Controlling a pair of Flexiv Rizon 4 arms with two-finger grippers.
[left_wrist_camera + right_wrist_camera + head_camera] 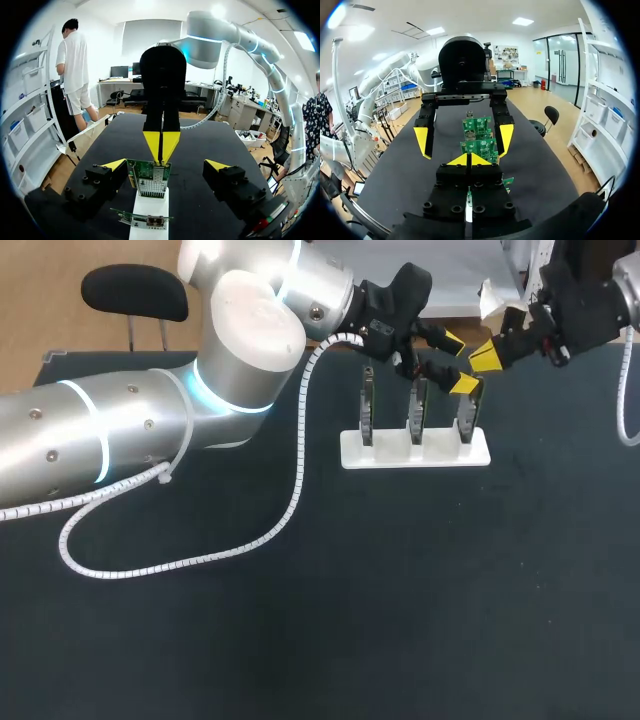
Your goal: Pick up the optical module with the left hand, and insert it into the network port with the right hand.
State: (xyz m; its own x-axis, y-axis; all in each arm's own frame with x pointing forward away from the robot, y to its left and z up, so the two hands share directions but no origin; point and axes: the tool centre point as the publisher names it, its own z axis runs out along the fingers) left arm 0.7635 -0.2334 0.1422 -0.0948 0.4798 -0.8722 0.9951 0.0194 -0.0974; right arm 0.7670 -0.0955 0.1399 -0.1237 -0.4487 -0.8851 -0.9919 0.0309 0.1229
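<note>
Network port, a silver cage on one of the green circuit boards, sits right between my left pincer's fingers in the left wrist view. The yellow tips are spread wide to either side of it, and neither one touches it.

Overhead now: three circuit boards stand upright in a row on a white stand, out on the dark table. My left arm comes across from the left, and the left pincer hangs over the right-hand end of that row, jaws apart. A white spiral cable trails from that arm and loops down onto the table.

My right pincer comes in from the upper right, its yellow tips pressed together into a single point, close above the rightmost board.

Back to the left wrist view: the right pincer points straight down ahead of me, its closed tips right at the top edge of the board. Whether they touch it, I cannot tell.

From the right wrist, my right pincer has its tips meeting with only a thin line between them. The boards line up ahead of it. Beyond, the left pincer faces me with its fingers spread on either side of the row.

As for the optical module, I cannot tell where it is from these views.
</note>
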